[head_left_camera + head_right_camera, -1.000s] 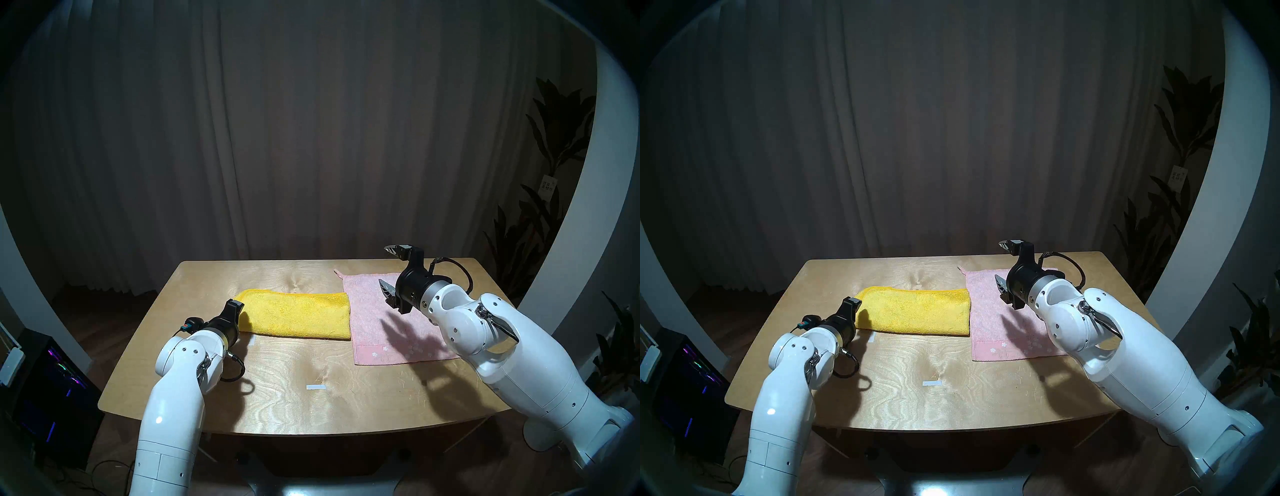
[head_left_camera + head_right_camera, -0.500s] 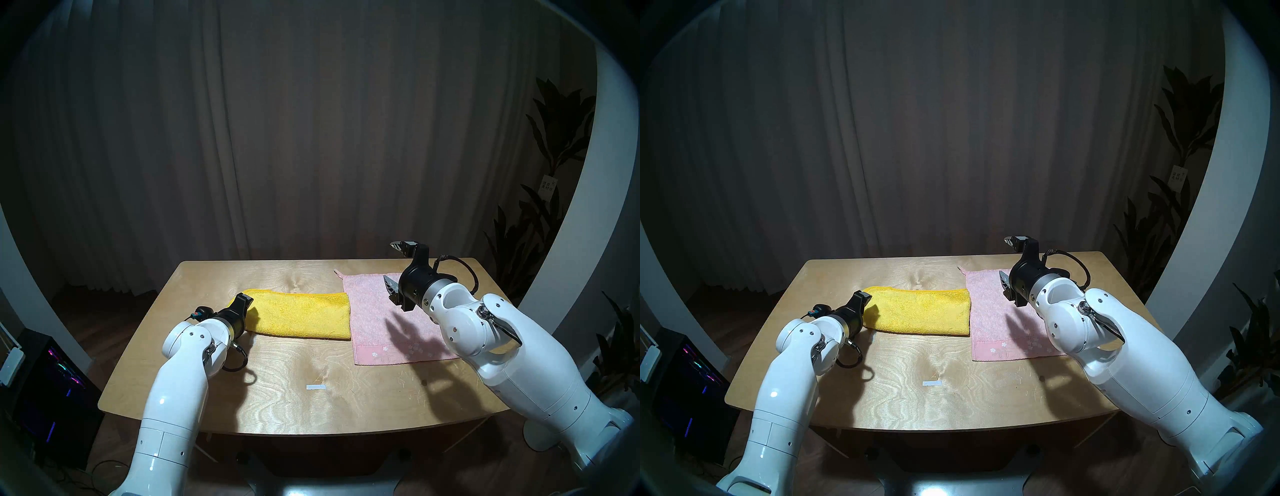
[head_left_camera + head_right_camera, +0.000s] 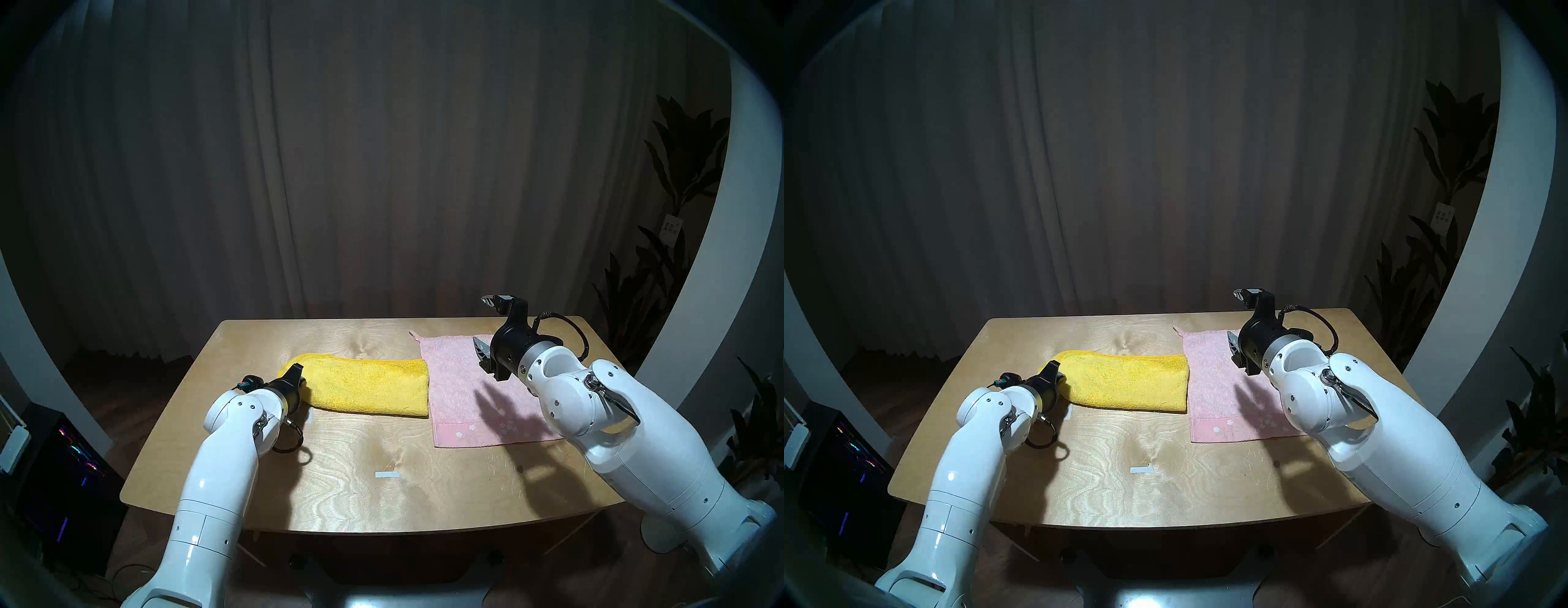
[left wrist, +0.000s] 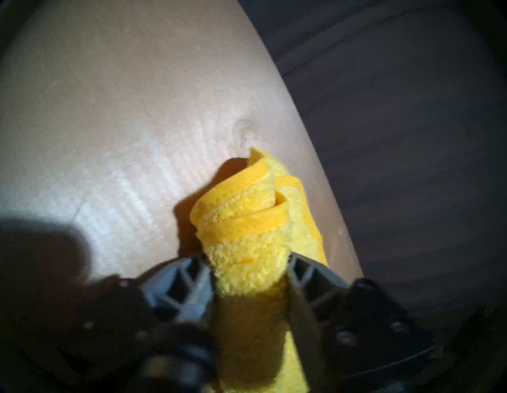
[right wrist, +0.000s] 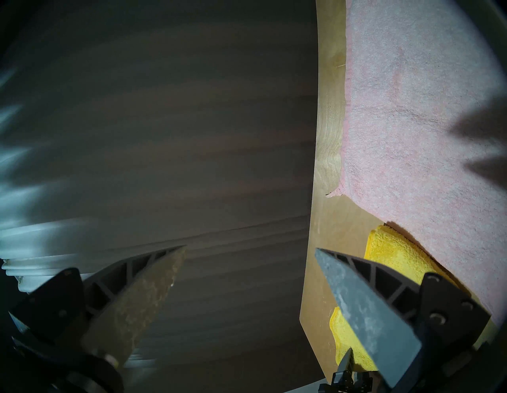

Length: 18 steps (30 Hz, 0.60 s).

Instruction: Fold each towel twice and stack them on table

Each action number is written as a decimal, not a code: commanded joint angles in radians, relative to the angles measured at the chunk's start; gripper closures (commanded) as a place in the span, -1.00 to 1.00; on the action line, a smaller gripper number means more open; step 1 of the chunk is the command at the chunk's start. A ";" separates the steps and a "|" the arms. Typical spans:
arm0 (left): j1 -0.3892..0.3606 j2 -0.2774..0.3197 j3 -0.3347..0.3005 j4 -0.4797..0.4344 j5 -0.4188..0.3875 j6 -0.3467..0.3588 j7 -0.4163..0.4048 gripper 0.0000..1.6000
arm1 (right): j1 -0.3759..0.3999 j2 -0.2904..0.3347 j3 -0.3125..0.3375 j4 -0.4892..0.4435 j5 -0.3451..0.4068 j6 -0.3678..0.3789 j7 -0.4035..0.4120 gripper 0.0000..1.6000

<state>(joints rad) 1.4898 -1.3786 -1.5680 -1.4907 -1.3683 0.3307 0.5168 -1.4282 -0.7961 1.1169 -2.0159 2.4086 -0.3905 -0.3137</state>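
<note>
A bright yellow towel, folded once into a long band, lies mid-table. My left gripper is low at its left end. In the left wrist view its jaws press both sides of the bunched yellow towel. Spread flat at the right is a pale pink towel with a flower border along its near edge. Above its far part hovers my right gripper, open and empty. The right wrist view has those fingers wide apart over the table's far edge.
A white tape strip lies on the table near the front. Dark curtains hang behind the table. A computer case with lights stands on the floor at the left, and a tall plant at the right.
My left gripper slid onto the yellow towel's left end, dropped lower and closed on it. The right gripper drifted slightly to the right and stayed open.
</note>
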 commanded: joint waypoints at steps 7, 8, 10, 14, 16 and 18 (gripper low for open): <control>0.044 -0.014 -0.007 -0.061 0.021 -0.043 0.037 1.00 | 0.011 -0.009 0.000 -0.013 0.001 0.002 0.002 -1.00; 0.048 -0.019 -0.016 -0.069 0.015 -0.049 0.041 1.00 | 0.011 -0.010 -0.001 -0.012 0.000 0.003 0.002 -1.00; 0.057 -0.017 -0.016 -0.086 0.032 -0.066 0.049 1.00 | 0.013 -0.011 -0.003 -0.010 0.002 0.008 0.001 -1.00; 0.073 -0.026 -0.040 -0.118 0.029 -0.091 0.062 1.00 | 0.021 -0.017 -0.009 -0.003 0.001 0.014 0.000 -1.00; 0.081 -0.024 -0.047 -0.137 0.031 -0.095 0.062 1.00 | 0.026 -0.022 -0.013 0.002 0.000 0.020 0.000 -1.00; 0.089 -0.020 -0.051 -0.155 0.035 -0.098 0.060 1.00 | 0.029 -0.025 -0.017 0.007 -0.001 0.024 0.000 -1.00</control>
<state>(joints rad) 1.5549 -1.4027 -1.5949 -1.5722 -1.3426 0.2641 0.5819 -1.4230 -0.8076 1.1060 -2.0103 2.4071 -0.3842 -0.3176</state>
